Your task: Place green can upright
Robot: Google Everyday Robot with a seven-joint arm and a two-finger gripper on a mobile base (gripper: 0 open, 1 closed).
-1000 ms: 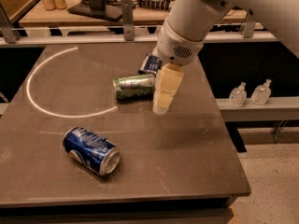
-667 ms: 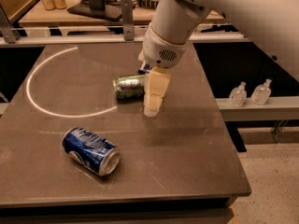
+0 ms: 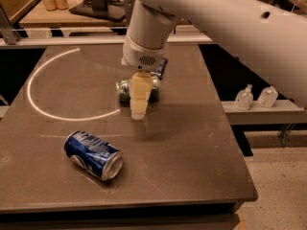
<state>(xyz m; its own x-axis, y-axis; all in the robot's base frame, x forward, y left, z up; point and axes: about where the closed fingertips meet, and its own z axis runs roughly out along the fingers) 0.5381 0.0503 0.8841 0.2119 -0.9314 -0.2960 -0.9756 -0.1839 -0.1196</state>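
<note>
The green can (image 3: 123, 91) lies on its side near the middle of the dark table (image 3: 192, 166), its long axis running left to right. Only its two ends show. My gripper (image 3: 138, 108) hangs from the big white arm directly over and in front of the can's middle, staying well above table level and hiding the can's centre. I cannot tell whether it touches the can.
A blue can (image 3: 94, 155) lies on its side at the front left. A small dark blue packet (image 3: 161, 67) lies just behind the green can. Two small clear bottles (image 3: 244, 97) stand on a shelf to the right. A bright white arc (image 3: 38, 104) marks the table's left part.
My gripper has moved left from beside the green can's right end to over its middle. Neither can has moved.
</note>
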